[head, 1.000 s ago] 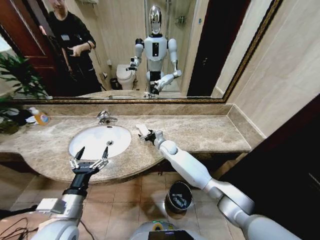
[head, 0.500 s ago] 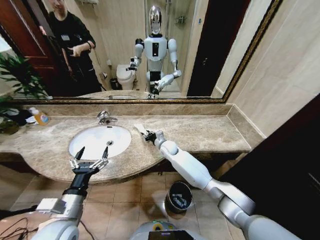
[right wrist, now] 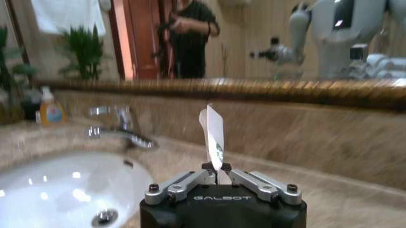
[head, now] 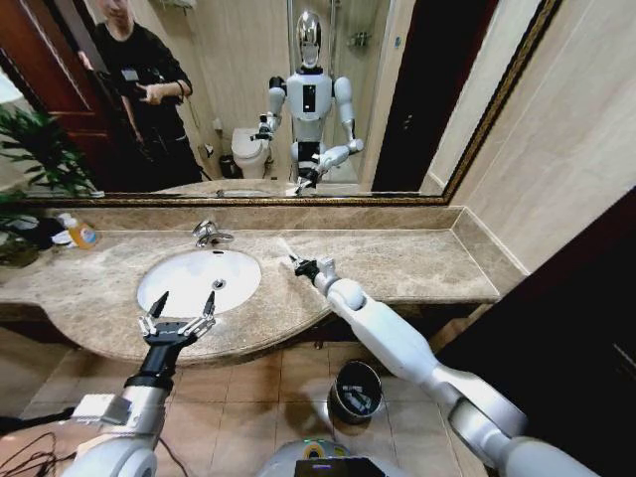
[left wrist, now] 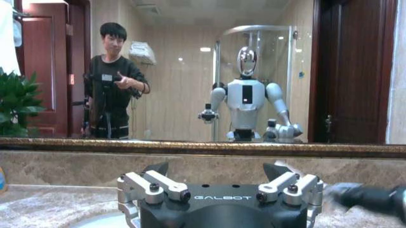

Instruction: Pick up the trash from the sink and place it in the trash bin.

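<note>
Marble counter (head: pixel 417 260): right fingers (right wrist: pixel 217 175) pinch wrapper (right wrist: pixel 212 136).

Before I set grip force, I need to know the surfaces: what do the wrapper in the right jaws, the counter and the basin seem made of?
The white wrapper, pinched in the right gripper, looks like thin paper or film, standing up as a flat strip. The counter looks like polished beige marble, mottled and veined. The sink looks like glazed white ceramic, showing bright glints.
</note>
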{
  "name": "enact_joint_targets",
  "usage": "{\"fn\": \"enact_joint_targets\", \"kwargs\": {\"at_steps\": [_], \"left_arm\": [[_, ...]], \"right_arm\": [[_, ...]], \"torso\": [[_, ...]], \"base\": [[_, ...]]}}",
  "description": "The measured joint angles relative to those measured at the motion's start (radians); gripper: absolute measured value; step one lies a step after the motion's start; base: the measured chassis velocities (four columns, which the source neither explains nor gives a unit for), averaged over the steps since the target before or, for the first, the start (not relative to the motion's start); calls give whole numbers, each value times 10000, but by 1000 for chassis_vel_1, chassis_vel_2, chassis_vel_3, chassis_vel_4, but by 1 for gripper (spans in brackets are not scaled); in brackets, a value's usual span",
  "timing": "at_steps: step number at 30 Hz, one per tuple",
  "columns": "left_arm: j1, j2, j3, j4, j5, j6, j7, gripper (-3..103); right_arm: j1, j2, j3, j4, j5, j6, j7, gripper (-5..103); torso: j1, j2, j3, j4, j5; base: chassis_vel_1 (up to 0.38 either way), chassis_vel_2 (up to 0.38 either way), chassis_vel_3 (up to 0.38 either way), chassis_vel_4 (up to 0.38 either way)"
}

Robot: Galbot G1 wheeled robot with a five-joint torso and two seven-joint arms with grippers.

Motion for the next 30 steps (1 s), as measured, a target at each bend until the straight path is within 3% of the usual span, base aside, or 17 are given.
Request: {"fn": "enact_joint_targets", "kwargs": {"at_steps": [2,5,6,8,14,16,17,20,23,25,26,27,30], "left_arm": [[-1,0,0,0,0,0,0,100],[0,-2,0,-1,0,0,-1,100],[0,-2,0,-1,0,0,-1,100],[0,1,0,0,0,0,-1,100],[0,-2,0,0,0,0,0,100],[0,0,0,-1,0,0,0,100],[0,0,0,-1,0,0,0,100],[0,0,0,-1,0,0,0,100],[0,0,0,-1,0,0,0,100],[0,-1,0,0,0,0,0,100],[0,-1,0,0,0,0,0,100],[0,0,0,0,0,0,0,100],[0,0,0,-1,0,0,0,100]], "right_arm": [[-108,-184,168,287,113,-27,-48,0],[-1035,-1279,1265,1868,755,-87,-475,0],[-1035,-1279,1265,1868,755,-87,-475,0],[-2335,-2331,2399,3131,1010,-45,-1004,0],[-4246,-3434,3562,4351,1217,406,-1241,0],[-5710,-3753,4746,4962,1260,699,-1457,0],[-5710,-3753,4746,4962,1260,699,-1457,0],[-8277,-3649,6761,5414,1148,1318,-2734,0],[-8653,-3593,7032,5424,1110,1475,-2975,0],[-10108,-3175,7982,5102,809,2561,-4119,0],[-10108,-3175,7982,5102,809,2561,-4119,0],[-10620,-2810,8292,4638,559,3292,-4819,0],[-11184,-2425,8678,4192,398,3851,-5723,0]], "torso": [[0,0,0,0,0],[0,0,0,2,-2],[0,0,0,2,-2],[0,0,-1,-6,1],[-2,0,-1,0,1],[-1,0,-1,1,2],[-1,0,-1,1,2],[-2,1,-2,-4,3],[-2,1,-2,-3,3],[-2,1,-2,-1,-5],[-2,1,-2,-1,-5],[-1,0,-1,0,2],[0,-1,-1,2,0]], "base": [[0,0,0,0],[0,0,0,0],[0,0,0,0],[0,0,0,0],[0,0,0,0],[0,0,0,0],[0,0,0,0],[0,0,0,0],[0,0,0,0],[0,0,0,0],[0,0,0,0],[0,0,0,0],[0,0,0,0]]}}
